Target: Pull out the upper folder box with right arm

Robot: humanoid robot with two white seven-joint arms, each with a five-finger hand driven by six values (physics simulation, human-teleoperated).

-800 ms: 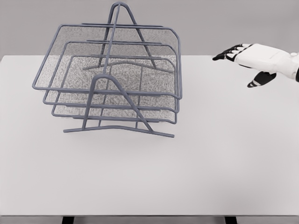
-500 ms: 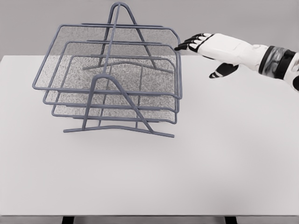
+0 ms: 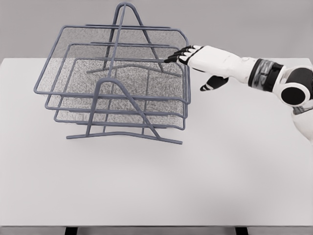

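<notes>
**Inspector:** State the layout, largest item first.

**Operator:** I see a white table (image 3: 220,186) filling most of the head view, its far edge running across behind the rack. On its far left portion stands a grey wire rack (image 3: 124,122) with two A-shaped end frames and a base rail resting on the tabletop. It carries three mesh trays stacked one over another.

**Inspector:** Position of the upper folder box?

**Operator:** The upper folder box (image 3: 117,41) sits in the top tier of the rack, seated between the two frames. Its right rim lines up closely with the rims of the two trays below. Its mesh floor lies about level.

**Inspector:** And the arm?

**Operator:** I have the right arm coming in from the table's right edge, reaching leftward above the surface. The right hand (image 3: 195,61) is at the right rim of the upper folder box. Its dark fingertips (image 3: 174,57) reach over that rim; I cannot tell whether they touch the wire. The thumb (image 3: 212,84) hangs lower, clear of the trays.

**Inspector:** Hand state?

**Operator:** Fingers extended, only slightly bent, grasping nothing.
</notes>
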